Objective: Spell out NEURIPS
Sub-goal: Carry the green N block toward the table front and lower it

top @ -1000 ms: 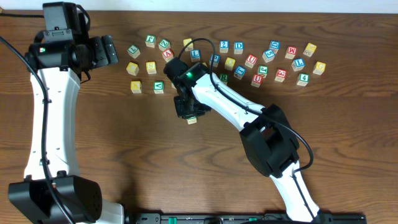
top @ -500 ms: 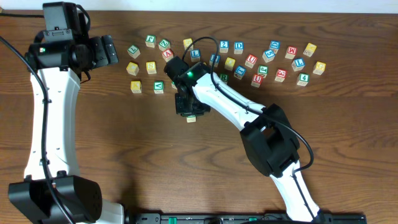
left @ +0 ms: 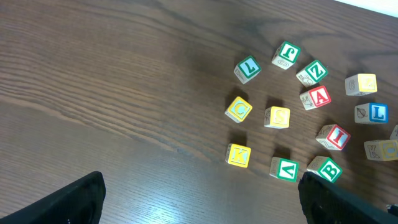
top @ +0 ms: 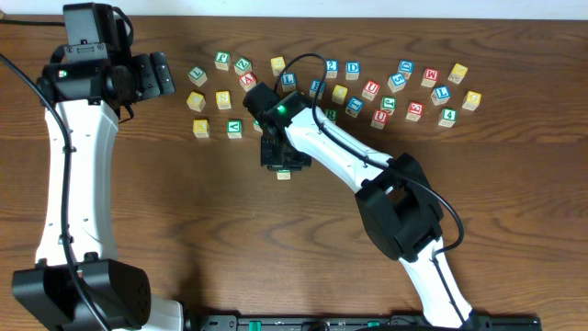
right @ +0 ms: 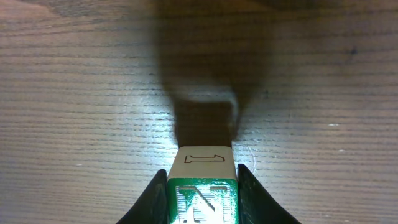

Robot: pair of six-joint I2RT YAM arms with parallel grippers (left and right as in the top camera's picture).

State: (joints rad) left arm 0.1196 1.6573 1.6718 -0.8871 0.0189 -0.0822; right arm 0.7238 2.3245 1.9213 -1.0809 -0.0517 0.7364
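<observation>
N cube (right: 202, 186) (green letter) clamped in right jaws; left jaws wide.

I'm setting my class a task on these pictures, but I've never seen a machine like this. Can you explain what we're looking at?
These are two white robot arms at a wooden table, each ending in a two-fingered claw. One picture looks straight down from above. The other two come from small cameras on each wrist. Small wooden letter cubes lie scattered near the top of the overhead view, among them a red A and a yellow K. The left claw is open and holds nothing. The right claw grips a cube with a green letter, apparently N, over bare wood apart from the others.
</observation>
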